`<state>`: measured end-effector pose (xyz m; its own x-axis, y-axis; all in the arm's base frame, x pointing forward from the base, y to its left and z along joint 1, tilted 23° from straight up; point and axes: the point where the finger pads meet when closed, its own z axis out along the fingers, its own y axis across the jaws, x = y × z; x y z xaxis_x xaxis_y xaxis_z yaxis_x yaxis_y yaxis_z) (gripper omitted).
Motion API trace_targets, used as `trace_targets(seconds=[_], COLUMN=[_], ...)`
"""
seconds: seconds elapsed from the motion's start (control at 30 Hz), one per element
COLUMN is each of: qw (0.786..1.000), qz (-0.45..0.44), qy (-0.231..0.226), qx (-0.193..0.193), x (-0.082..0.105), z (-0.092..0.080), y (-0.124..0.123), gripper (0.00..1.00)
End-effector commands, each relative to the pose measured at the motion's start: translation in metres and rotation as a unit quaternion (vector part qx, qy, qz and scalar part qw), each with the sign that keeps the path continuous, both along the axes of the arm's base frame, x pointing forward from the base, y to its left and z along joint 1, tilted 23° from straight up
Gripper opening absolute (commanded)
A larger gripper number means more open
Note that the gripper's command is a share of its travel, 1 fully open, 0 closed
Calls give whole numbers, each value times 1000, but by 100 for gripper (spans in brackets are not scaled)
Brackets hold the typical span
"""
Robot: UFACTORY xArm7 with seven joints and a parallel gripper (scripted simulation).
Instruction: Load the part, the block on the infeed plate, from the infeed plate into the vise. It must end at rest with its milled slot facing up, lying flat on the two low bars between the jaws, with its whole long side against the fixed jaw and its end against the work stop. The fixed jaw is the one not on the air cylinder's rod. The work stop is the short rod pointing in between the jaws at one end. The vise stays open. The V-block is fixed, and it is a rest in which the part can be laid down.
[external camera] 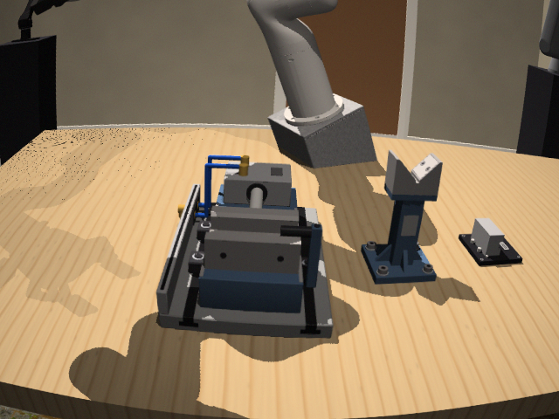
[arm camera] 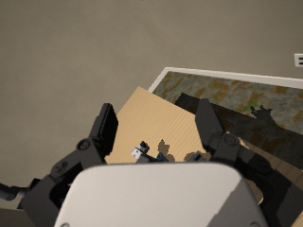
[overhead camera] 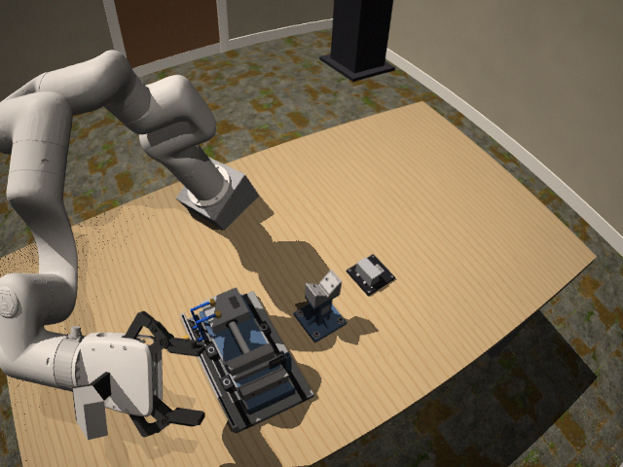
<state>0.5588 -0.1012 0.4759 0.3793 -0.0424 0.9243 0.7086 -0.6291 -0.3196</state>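
The part [overhead camera: 370,269] is a small grey block on the black infeed plate, right of the V-block; it also shows in the exterior view [external camera: 487,235] at the far right and, very small, in the wrist view [arm camera: 138,152]. The vise [overhead camera: 248,351] stands at the table's front, its jaws apart, with nothing between them [external camera: 252,225]. My gripper [overhead camera: 195,382] is open and empty. It hangs high above the table, left of the vise, fingers pointing sideways toward it. The wrist view shows both fingers spread [arm camera: 158,120] with nothing between.
The V-block [overhead camera: 321,296] on its blue post stands between the vise and the infeed plate [external camera: 491,257]. The arm's grey base [overhead camera: 221,197] sits at the back. A black pillar [overhead camera: 358,35] stands beyond the table.
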Motion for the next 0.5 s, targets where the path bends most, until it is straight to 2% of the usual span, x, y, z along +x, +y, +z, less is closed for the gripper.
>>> trace_targets(seconds=[0.0,0.37,0.43,0.47], qw=[997,997,987,987], qz=[47,47,89,90], qy=[26,26,56,57], qx=[-53,-53,-121,-124], x=[-4,-4,-14,-14], z=[-6,-6,-23,-24], y=[66,66,129,131], gripper=[100,100,100,100])
